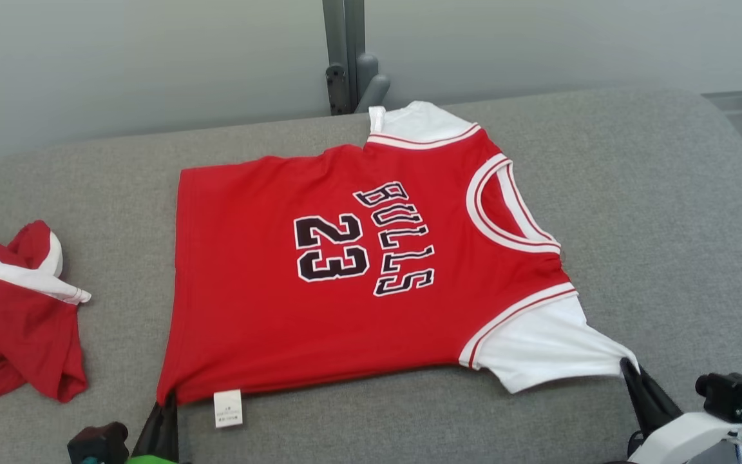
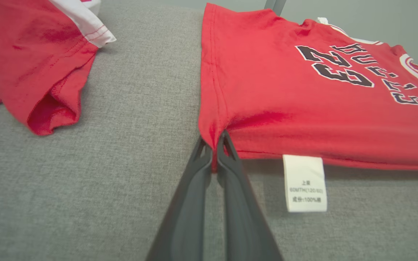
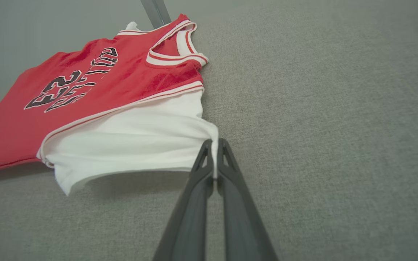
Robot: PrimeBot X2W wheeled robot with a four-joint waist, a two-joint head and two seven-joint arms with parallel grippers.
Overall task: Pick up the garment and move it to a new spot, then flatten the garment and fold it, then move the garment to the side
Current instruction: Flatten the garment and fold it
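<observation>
The garment (image 1: 345, 270) is a red jersey with white sleeves, lettered BULLS 23, spread flat on the grey cushion, neck toward the right. My left gripper (image 1: 168, 403) is shut on its near hem corner; the left wrist view has the red cloth (image 2: 267, 94) pinched between the dark fingers (image 2: 194, 188) of that gripper (image 2: 214, 145). My right gripper (image 1: 628, 367) is shut on the tip of the near white sleeve (image 1: 545, 348). White sleeve cloth (image 3: 132, 137) runs in the right wrist view into the closed tips of that gripper (image 3: 214, 150). A white care label (image 2: 305, 183) hangs from the near edge.
A second red and white garment (image 1: 17, 322) lies crumpled at the cushion's left, also seen in the left wrist view (image 2: 38, 61). A grey post (image 1: 345, 58) stands behind the cushion (image 1: 667, 225), against a pale wall. The cushion's right side is bare grey fabric (image 3: 321, 108).
</observation>
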